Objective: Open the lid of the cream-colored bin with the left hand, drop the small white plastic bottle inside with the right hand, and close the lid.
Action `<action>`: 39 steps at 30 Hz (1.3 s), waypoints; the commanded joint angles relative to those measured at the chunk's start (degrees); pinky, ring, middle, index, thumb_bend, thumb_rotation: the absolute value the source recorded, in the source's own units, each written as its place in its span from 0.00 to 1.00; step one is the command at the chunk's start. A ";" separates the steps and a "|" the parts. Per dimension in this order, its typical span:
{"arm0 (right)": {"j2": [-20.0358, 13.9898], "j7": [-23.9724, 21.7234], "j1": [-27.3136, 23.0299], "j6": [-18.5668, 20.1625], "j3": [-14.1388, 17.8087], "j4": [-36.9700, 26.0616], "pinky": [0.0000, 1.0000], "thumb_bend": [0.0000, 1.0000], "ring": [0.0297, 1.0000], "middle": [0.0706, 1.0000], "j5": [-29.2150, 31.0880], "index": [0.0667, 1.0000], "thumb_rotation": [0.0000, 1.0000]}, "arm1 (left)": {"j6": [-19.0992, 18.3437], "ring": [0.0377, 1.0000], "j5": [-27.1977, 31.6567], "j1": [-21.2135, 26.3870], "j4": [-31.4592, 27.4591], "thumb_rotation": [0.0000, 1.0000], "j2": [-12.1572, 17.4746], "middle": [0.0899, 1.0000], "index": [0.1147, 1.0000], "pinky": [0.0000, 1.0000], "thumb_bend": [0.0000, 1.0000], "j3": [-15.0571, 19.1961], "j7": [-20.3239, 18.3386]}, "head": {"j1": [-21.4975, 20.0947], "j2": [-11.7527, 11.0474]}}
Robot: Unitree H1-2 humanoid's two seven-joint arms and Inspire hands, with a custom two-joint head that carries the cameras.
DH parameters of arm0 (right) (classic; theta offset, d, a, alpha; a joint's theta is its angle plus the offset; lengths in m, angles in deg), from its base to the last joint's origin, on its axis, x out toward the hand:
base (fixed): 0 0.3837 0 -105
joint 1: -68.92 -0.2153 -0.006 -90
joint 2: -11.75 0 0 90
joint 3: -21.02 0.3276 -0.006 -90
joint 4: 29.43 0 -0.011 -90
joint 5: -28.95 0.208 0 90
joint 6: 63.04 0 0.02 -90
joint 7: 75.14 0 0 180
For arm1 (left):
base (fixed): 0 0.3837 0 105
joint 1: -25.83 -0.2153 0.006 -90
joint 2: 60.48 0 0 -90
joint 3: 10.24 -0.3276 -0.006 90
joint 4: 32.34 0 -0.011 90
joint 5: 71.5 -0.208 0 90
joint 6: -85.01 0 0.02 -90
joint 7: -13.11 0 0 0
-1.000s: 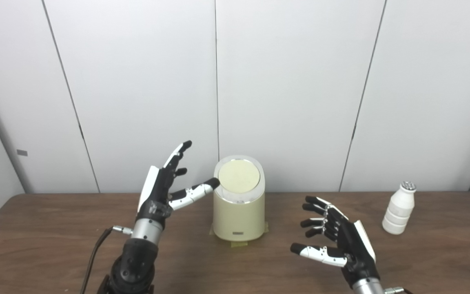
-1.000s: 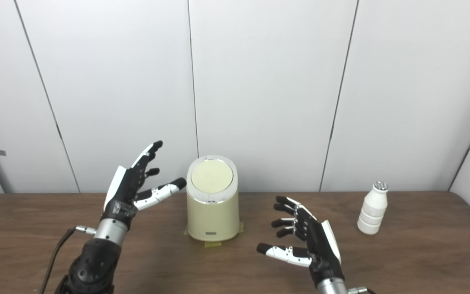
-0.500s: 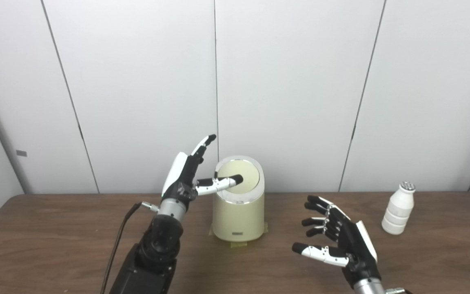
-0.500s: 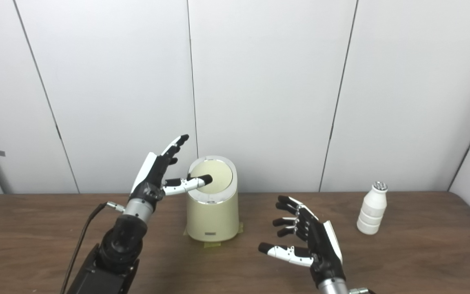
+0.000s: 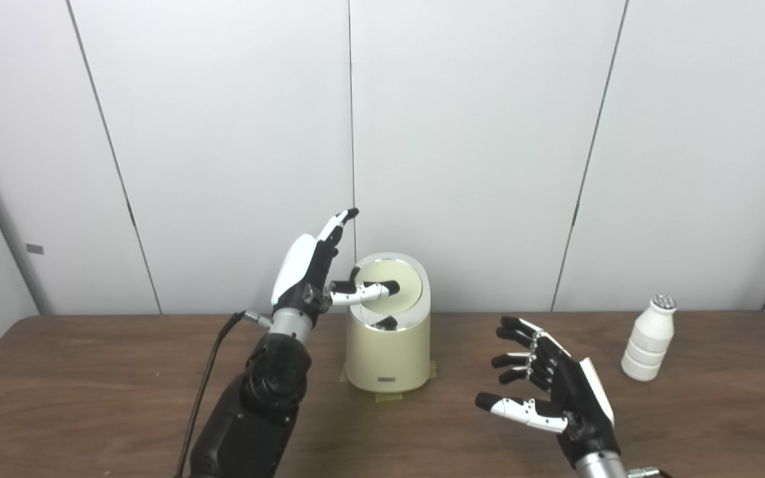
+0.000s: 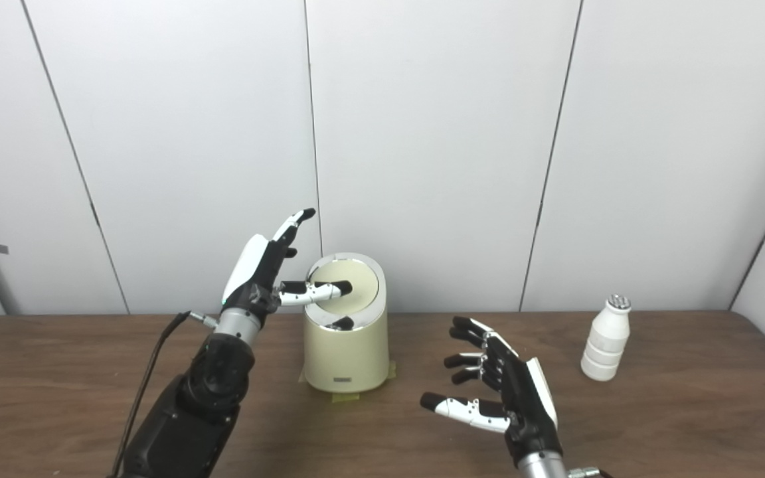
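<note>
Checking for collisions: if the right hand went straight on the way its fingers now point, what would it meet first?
Probably the cream-colored bin: the right hand points left and away, roughly toward it, over bare table. Depth is unclear.

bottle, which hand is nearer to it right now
Right. The right hand is open above the table, left of the bottle and apart from it. The left hand is farther off, at the bin.
</note>
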 commanded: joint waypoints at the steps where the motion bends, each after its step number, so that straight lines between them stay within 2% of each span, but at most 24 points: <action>1: 0.24 0.28 -1.89 -1.49 0.14 -2.35 0.53 0.77 0.60 0.76 0.32 0.77 0.17 | 2.40 0.97 -0.38 4.09 -0.28 0.18 0.57 0.99 0.97 0.86 0.84 0.13 1.29 | -0.13 0.10; 10: 0.81 0.32 -1.77 -0.83 0.30 -2.75 0.51 0.77 0.61 0.77 1.19 0.77 0.16 | 1.38 0.94 -1.26 4.34 1.24 0.10 1.00 0.98 0.96 0.80 0.84 -0.78 0.71 | -0.44 0.45; 16: 0.98 0.39 -1.64 -0.25 0.07 -3.79 0.51 0.77 0.60 0.77 1.00 0.77 0.16 | 0.30 0.97 -2.30 4.51 1.67 0.05 1.57 1.00 0.98 0.81 0.81 -1.77 0.00 | -0.41 0.70; 23: 1.19 0.39 -1.54 0.16 -0.06 -4.16 0.53 0.77 0.60 0.76 0.96 0.77 0.17 | -0.27 0.99 -4.49 4.56 2.05 0.06 2.53 1.00 0.99 0.81 0.84 -3.86 -0.52 | -0.55 0.94; 28: 1.23 0.23 -1.41 0.60 -0.25 -4.63 0.53 0.77 0.61 0.77 1.06 0.77 0.17 | -4.11 1.00 -7.96 4.57 1.02 0.09 2.92 1.00 0.99 0.83 0.88 -5.78 -0.44 | -0.68 1.06; 31: 1.27 0.38 -1.35 1.16 -0.30 -4.92 0.52 0.78 0.61 0.77 0.85 0.77 0.18 | -6.66 0.99 -11.79 4.66 0.14 0.08 3.73 0.99 1.00 0.87 0.88 -8.33 -1.17 | -0.68 1.06; 34: 1.21 0.42 -1.42 1.00 -0.31 -4.68 0.52 0.78 0.62 0.77 0.79 0.77 0.18 | -9.30 1.00 -15.39 5.50 -1.10 0.08 6.26 1.00 1.00 0.94 0.87 -12.71 -7.15 | -0.47 1.06; 36: 1.22 0.39 -1.49 0.91 -0.35 -4.61 0.51 0.78 0.61 0.77 0.83 0.77 0.18 | -9.97 1.00 -18.49 6.06 -1.20 0.07 7.95 1.00 1.00 0.93 0.89 -15.70 -9.30 | -0.61 1.05; 39: 1.13 0.34 -1.49 0.72 -0.48 -4.69 0.51 0.78 0.61 0.77 0.65 0.77 0.18 | -10.47 1.00 -20.81 6.00 -1.30 0.05 8.99 1.00 0.97 0.88 0.92 -17.62 -9.41 | -0.51 1.05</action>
